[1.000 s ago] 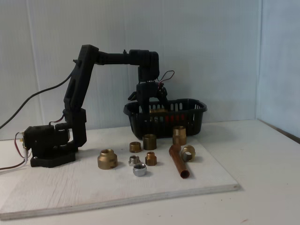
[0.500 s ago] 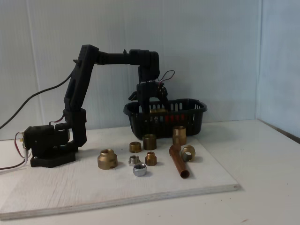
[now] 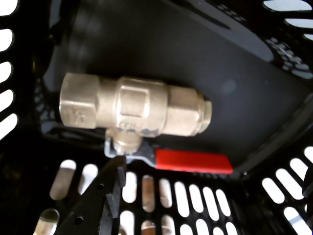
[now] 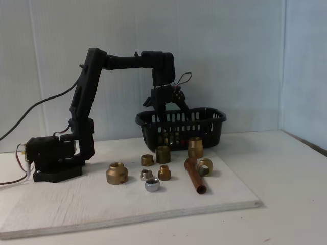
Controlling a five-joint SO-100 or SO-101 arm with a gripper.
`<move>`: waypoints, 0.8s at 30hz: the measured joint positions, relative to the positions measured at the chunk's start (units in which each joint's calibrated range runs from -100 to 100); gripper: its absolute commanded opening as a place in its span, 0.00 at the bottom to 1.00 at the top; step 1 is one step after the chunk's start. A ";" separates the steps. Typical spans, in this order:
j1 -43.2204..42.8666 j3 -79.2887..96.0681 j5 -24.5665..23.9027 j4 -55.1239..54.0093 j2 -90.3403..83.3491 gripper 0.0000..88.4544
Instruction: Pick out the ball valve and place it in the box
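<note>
Black gripper point(image 4: 168, 104) is hanging over the box point(image 4: 214, 118) with fingers spread, gripping nothing. Beneath it the ball valve point(image 3: 134, 107) is lying on the box floor: heavy, rigid, slick brass, best clamped across its hexagonal middle. Loose brass fittings point(image 4: 117, 173) and a copper pipe point(image 4: 194, 176) are sitting in front of the box.

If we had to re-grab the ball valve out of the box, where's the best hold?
Probably across the brass middle of the ball valve, coming from above. In the wrist view it lies on its side on the floor of the box, its long axis left-right; the flat faces there suit the jaws. Avoid the red lever: thin, and close to the slotted wall.
</note>
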 measured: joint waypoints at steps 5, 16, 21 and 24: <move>0.00 -0.27 0.00 0.00 0.00 0.43; 2.37 -13.07 -0.21 10.15 0.00 0.43; 5.48 -18.34 -0.21 12.90 0.00 0.43; 8.60 -19.34 -0.21 13.07 0.00 0.42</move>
